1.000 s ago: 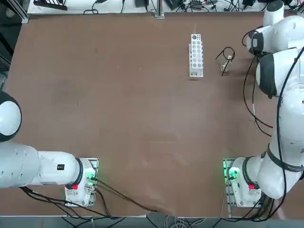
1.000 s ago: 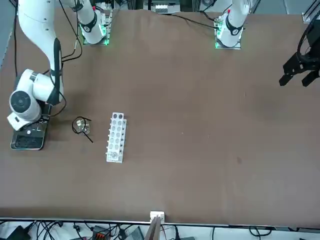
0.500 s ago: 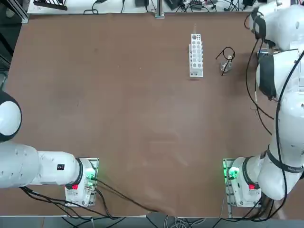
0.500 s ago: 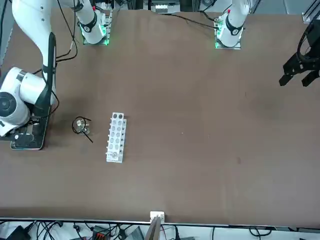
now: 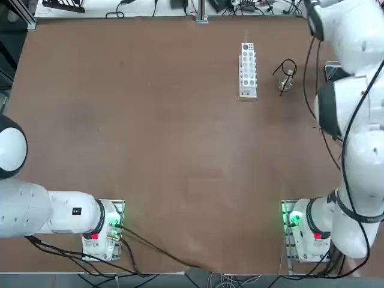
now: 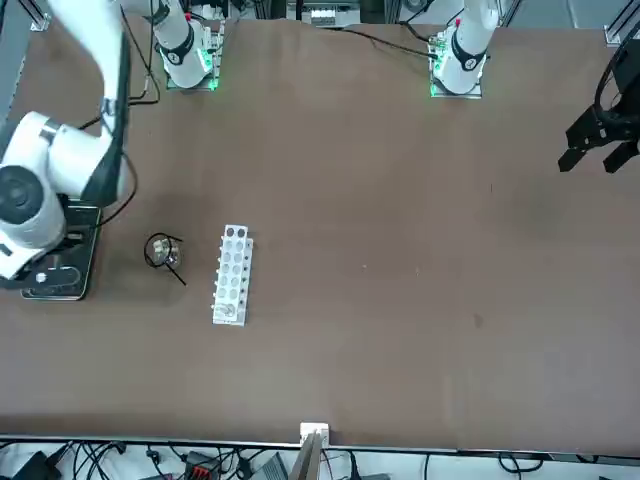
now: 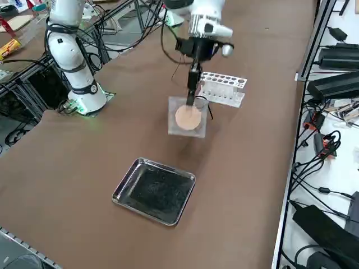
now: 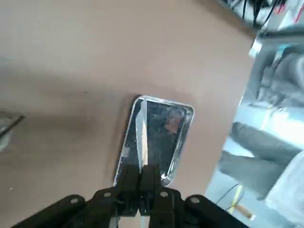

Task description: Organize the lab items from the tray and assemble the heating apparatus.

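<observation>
Brown worktop (image 5: 150, 150), cables along the far edge.

Top view: white rack (image 5: 248, 69) with the black wire stand (image 5: 287, 73) just right of it. My arm hides the tray.

Front view: the tray (image 6: 62, 283) peeks out under my arm.

Right side view: my jaws are clamped on one edge of the square mesh with tan disc (image 7: 188, 117), between the empty tray and the stand.

Right wrist view: the mesh is edge-on over the tray.

Risk: the edge grip could let the mesh swing or slip, and an off-centre landing could tip the light stand. No readable writing.
</observation>
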`<state>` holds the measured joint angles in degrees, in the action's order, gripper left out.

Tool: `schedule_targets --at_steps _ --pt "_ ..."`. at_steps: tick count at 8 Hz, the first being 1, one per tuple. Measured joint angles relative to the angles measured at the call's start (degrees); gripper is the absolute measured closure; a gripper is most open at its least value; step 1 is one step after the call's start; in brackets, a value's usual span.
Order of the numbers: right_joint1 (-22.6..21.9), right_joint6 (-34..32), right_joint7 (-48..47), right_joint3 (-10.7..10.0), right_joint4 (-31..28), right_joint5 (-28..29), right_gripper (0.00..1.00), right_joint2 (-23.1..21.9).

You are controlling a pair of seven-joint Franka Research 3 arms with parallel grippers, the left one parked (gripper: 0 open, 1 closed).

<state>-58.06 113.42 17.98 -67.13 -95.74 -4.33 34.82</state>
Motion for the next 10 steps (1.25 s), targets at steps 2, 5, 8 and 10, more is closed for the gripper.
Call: schedule_targets --at_steps 2,5,8,10 --pt "-8.27 -2.16 -0.21 -1.52 0.01 -4.81 0.98 0.26" --pt "-16.26 -2.48 -5.41 -1.49 -0.25 -8.14 0.98 4.98" --pt "-22.32 -2.5 -12.95 -1.5 -0.32 -9.25 0.98 13.53" --pt "-24.29 -2.67 -16.07 -1.5 -0.39 -10.89 0.98 17.33"
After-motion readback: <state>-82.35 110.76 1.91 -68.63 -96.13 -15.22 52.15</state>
